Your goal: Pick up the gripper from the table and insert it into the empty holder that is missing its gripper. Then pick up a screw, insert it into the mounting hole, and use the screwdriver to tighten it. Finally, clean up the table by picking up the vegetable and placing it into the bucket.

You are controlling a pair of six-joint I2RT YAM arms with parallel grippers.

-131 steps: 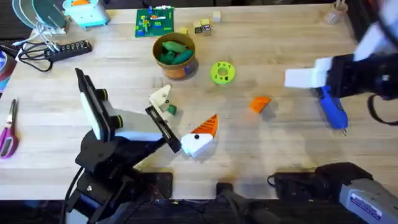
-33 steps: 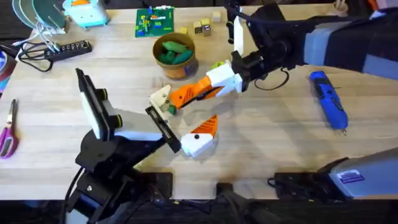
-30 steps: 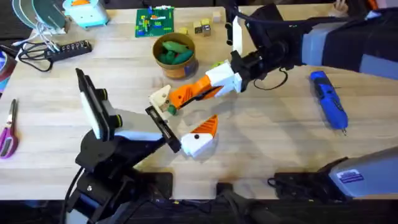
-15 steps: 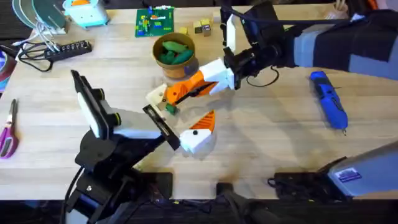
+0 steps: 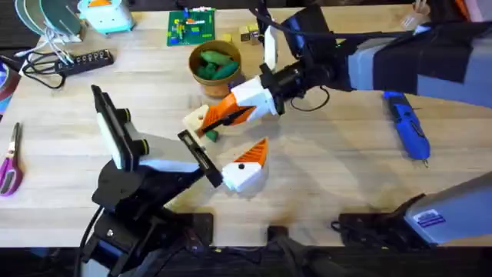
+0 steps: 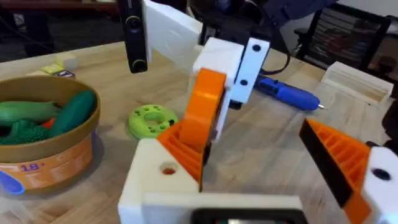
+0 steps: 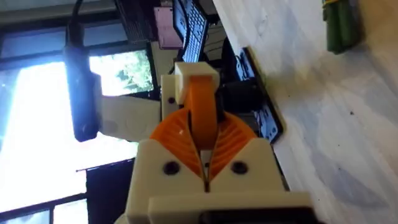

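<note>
The gripper [image 6: 202, 118], pinched between the right gripper's [image 5: 223, 115] fingers, hung tilted at the holder [image 5: 197, 121] on the open left gripper [image 6: 261, 180]. A crooked entry risked jamming or dropping it onto the tabletop [image 5: 338, 177].

Table clutter beyond the work area.
Scissors [image 5: 9, 163], power strip [image 5: 83, 61], green circuit board [image 5: 191, 26], lime-green disc [image 6: 152, 119].
</note>
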